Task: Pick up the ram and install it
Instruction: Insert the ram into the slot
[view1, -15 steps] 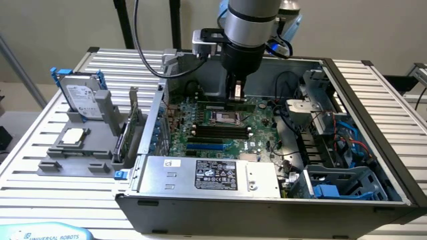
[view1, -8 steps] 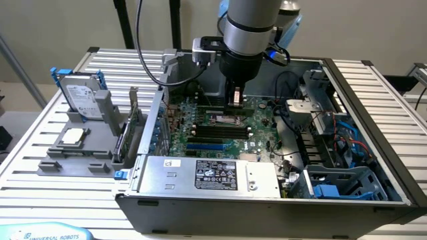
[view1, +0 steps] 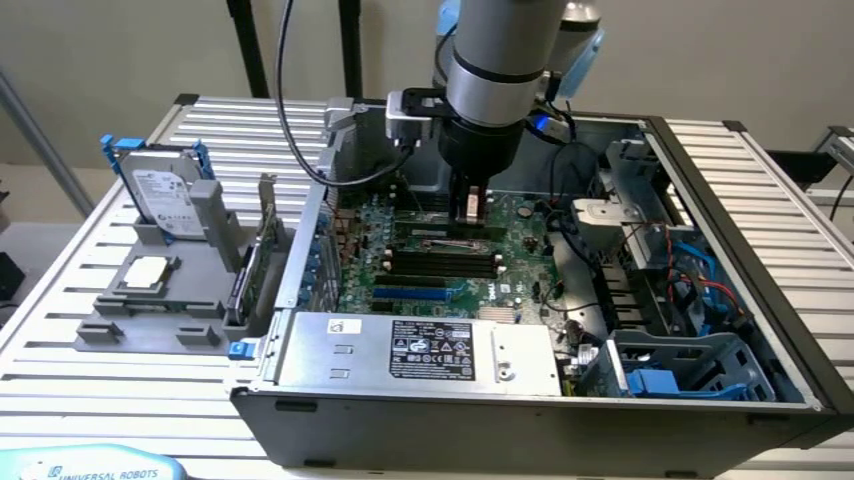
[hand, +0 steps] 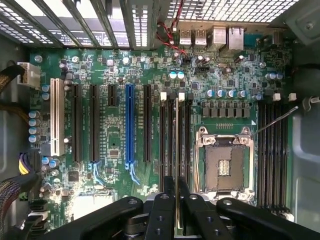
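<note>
Inside the open computer case (view1: 400, 420), over the motherboard (hand: 115, 150), the ram (hand: 176, 130) is gripped edge-on by the claw (hand: 176, 184), whose fingers are drawn narrow around it. The stick is lined up along the dark memory slots (hand: 165, 135) beside the processor socket (hand: 225, 162).

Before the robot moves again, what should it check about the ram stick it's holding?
1. The ram is pinched between the fingers: ok.
2. The ram runs along the memory slots, not crossways: ok.
3. The slot latches are swung open: cannot tell.
4. Nothing lies across the memory slots: ok.
5. The ram is clear of the processor socket beside it: ok.
6. The ram is pressed fully home: not yet.
</note>
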